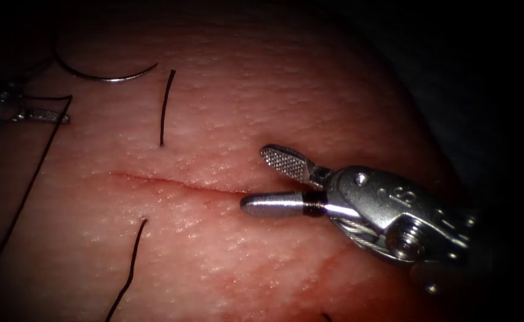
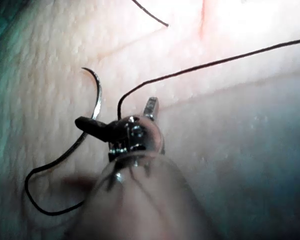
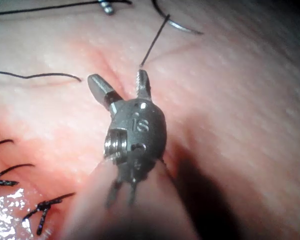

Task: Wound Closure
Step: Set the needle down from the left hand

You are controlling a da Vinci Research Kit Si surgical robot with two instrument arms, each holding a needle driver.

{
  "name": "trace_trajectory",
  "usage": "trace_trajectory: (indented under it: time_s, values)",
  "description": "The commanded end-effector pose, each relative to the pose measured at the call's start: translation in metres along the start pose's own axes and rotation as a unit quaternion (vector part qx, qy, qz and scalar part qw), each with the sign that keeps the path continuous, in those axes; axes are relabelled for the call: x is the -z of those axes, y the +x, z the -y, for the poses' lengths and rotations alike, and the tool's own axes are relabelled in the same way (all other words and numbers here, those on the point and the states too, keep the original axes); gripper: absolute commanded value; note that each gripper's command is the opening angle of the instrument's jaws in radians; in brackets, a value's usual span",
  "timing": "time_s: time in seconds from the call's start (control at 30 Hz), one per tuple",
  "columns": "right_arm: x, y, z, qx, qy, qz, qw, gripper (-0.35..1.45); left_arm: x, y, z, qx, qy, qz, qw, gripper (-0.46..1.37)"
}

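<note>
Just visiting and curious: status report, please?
Right gripper open, empty, over the cut. Left gripper on the thread. Needle lies free on the tissue, upper left.

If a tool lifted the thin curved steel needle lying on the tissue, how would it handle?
The thin curved steel needle probably stays stiff, keeping its arc. Its smooth, shiny surface may slip or swivel between jaws. Lying free on the tissue, it looks light; the attached black thread would likely trail limply.

Brightly lit at centre on the tissue (image 1: pixel 226 250), fading to black at the top and side edges of the endoscope view. Glare on the right tool (image 1: pixel 271 182). Blurred shaft and dark cast shadow close up in both wrist views
</note>
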Motion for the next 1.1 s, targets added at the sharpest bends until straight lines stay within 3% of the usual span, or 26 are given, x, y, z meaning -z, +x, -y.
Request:
trace_trajectory:
  time_s: [0.03, 0.43, 0.63, 0.67, 0.77, 1.1]
  values:
    - [0.0000, 0.0000, 0.0000, 0.000, 0.002, 0.000, 1.000, 1.21, 0.0005, 0.0004, -0.0001, 0.002, 0.002, 0.005, 1.0000, 1.12]
    - [-0.0002, 0.0000, 0.0000, 0.000, 0.001, 0.000, 1.000, 1.20, 0.0052, 0.0019, -0.0006, 0.009, -0.028, 0.010, 0.9995, 0.84]
    - [-0.0002, 0.0000, -0.0001, 0.003, 0.000, -0.001, 1.000, 1.20, 0.0063, 0.0044, -0.0005, 0.015, -0.023, -0.016, 0.9995, 0.38]
    - [-0.0002, 0.0000, -0.0002, 0.003, 0.000, -0.001, 1.000, 1.21, 0.0064, 0.0050, -0.0007, 0.014, -0.028, -0.018, 0.9993, 0.19]
    - [-0.0002, 0.0001, -0.0003, 0.006, 0.000, -0.001, 1.000, 1.21, 0.0064, 0.0066, -0.0018, 0.016, -0.041, -0.035, 0.9984, 0.03]
    - [-0.0002, 0.0001, -0.0003, 0.009, 0.000, -0.001, 1.000, 1.21, 0.0052, 0.0096, -0.0072, -0.008, -0.103, -0.069, 0.9923, 0.03]
